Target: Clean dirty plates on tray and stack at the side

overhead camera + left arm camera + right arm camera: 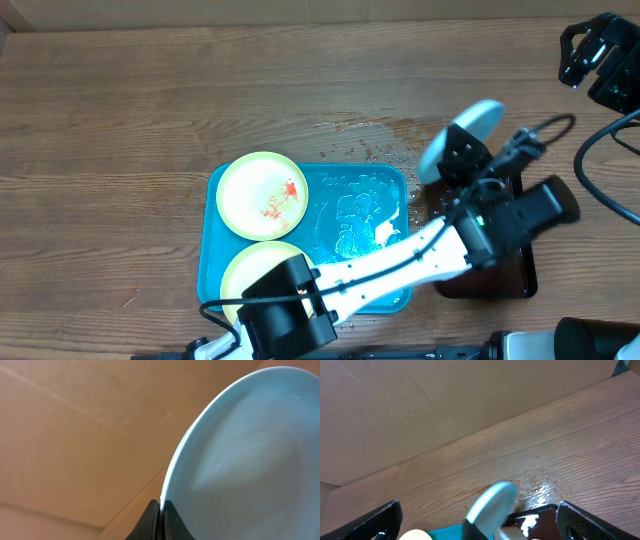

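Wooden table (pixel 120 120), cardboard wall behind: the left gripper (pixel 161 510) holds the blue plate (pixel 462 135) in the air beside the tray (pixel 360 185).
Its jaws pinch the plate's lower rim; the right gripper (pixel 580 55) hangs wide open and empty, well apart. I think the plate should be levelled slowly before it is put down at the side, because a thin wet rim can slip. It hangs mostly just past the dark tray's (pixel 500 285) far end, steeply tilted, its long line in the overhead view running near-left to far-right.
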